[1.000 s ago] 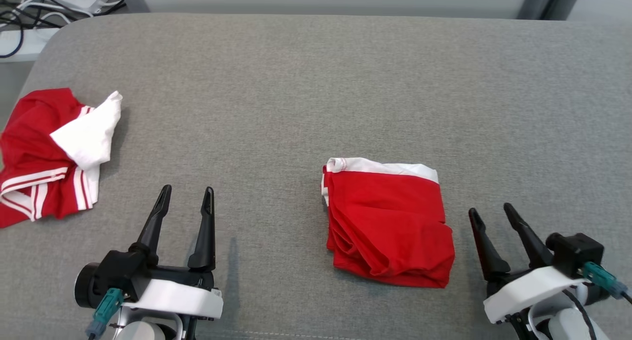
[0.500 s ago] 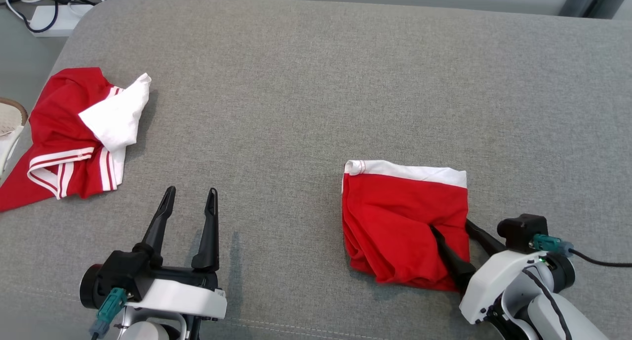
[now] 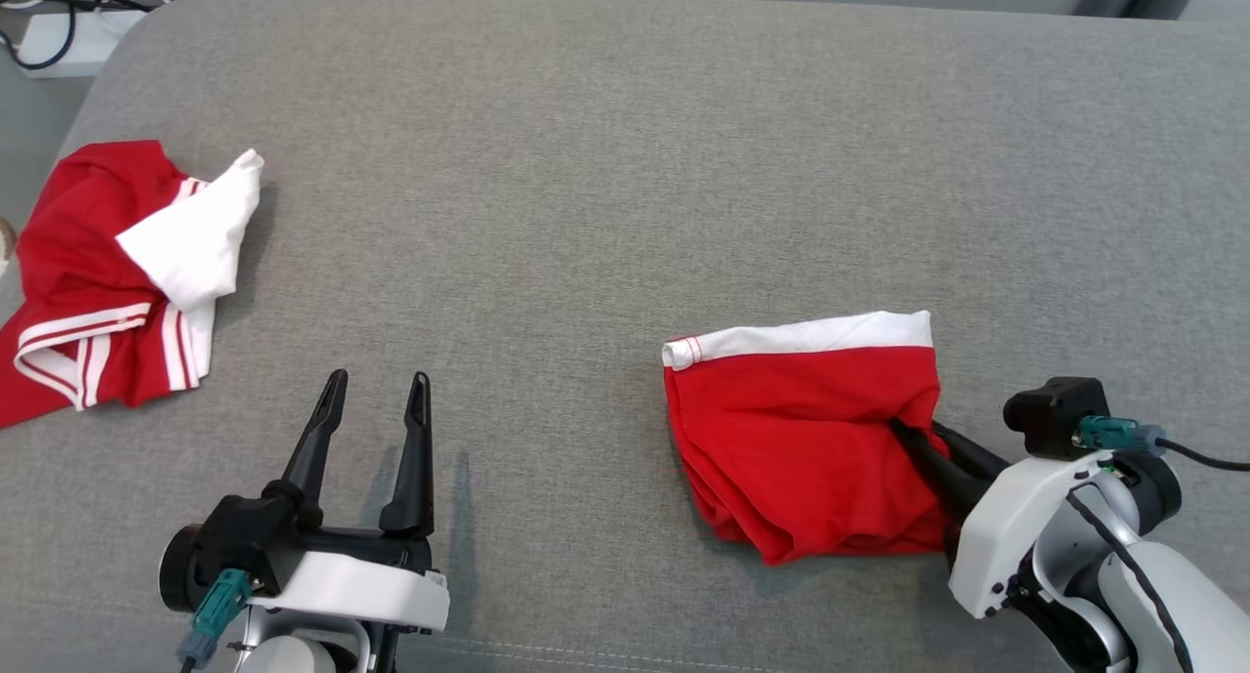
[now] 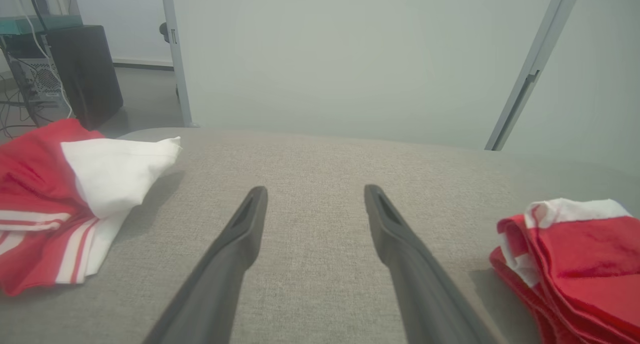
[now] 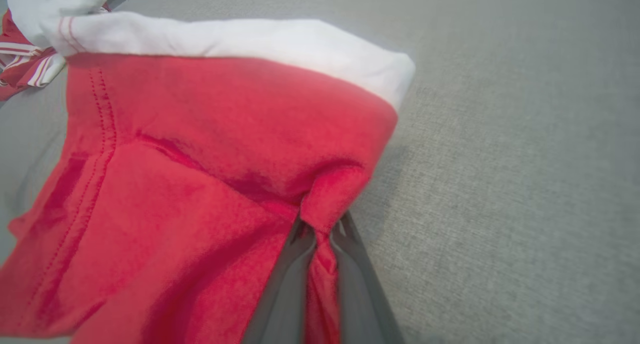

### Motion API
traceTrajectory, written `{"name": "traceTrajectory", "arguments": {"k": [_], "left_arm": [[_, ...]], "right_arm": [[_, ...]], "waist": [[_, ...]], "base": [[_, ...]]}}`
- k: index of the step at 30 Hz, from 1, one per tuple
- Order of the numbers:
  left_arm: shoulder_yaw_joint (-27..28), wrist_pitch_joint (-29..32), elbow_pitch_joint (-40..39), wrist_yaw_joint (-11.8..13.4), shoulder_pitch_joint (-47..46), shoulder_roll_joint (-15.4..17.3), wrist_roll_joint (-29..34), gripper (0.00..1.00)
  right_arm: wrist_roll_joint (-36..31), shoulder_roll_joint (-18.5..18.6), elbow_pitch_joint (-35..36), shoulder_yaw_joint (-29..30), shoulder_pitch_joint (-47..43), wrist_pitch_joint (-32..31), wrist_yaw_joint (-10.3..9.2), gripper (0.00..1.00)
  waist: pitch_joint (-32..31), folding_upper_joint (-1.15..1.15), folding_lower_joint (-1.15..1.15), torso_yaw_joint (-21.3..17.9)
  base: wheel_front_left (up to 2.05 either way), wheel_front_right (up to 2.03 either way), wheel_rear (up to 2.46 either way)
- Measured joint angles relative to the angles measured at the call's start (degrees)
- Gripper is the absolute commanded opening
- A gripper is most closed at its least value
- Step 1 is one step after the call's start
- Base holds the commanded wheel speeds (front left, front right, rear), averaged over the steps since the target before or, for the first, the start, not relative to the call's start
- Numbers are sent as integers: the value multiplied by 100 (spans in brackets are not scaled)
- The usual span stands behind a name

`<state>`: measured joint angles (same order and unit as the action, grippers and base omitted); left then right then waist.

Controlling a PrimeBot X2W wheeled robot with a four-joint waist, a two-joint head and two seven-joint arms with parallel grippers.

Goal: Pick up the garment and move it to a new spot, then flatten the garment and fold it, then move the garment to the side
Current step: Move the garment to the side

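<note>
Right gripper [image 3: 916,437]: newly pinched on the right edge of the folded garment [image 3: 791,429], bunching it; a second ago spread beside it.
Left gripper [image 3: 376,385]: spread, empty, well left of the folded garment.
Folded garment: lying on the grey cushion [image 3: 586,165].
Judgement: move-aside likely starting.

Folded red garment [image 3: 801,448], white band along its far edge, lies right of centre on the grey fabric surface [image 3: 586,165]. Roughly square; stacked layers show at the left edge. Right edge bunched, pinched between the right gripper [image 3: 913,434] fingers.
</note>
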<state>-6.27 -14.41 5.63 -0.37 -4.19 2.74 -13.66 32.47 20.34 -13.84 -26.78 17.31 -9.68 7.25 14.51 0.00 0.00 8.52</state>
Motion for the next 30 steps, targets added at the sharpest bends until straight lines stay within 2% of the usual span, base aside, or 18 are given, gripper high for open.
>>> {"name": "traceTrajectory", "arguments": {"k": [9,22,28,30], "left_arm": [[-42,29,60,-29,-85,77,-1,100],[-119,341,-43,-84,-358,417,55,100],[-200,490,-231,-84,-461,548,115,100],[-311,541,-296,-85,-586,545,163,100]], "right_arm": [[-133,90,194,225,-4,-33,0,0],[-135,-104,4,357,-25,453,0,0],[-124,-90,-240,391,43,700,0,0],[-113,22,-397,424,255,848,0,0]], "waist": [[75,0,0,-495],[215,0,0,-1887],[291,0,0,-2456],[399,0,0,-2560]], "base": [[0,0,0],[0,0,0],[0,0,0],[0,0,0]]}}
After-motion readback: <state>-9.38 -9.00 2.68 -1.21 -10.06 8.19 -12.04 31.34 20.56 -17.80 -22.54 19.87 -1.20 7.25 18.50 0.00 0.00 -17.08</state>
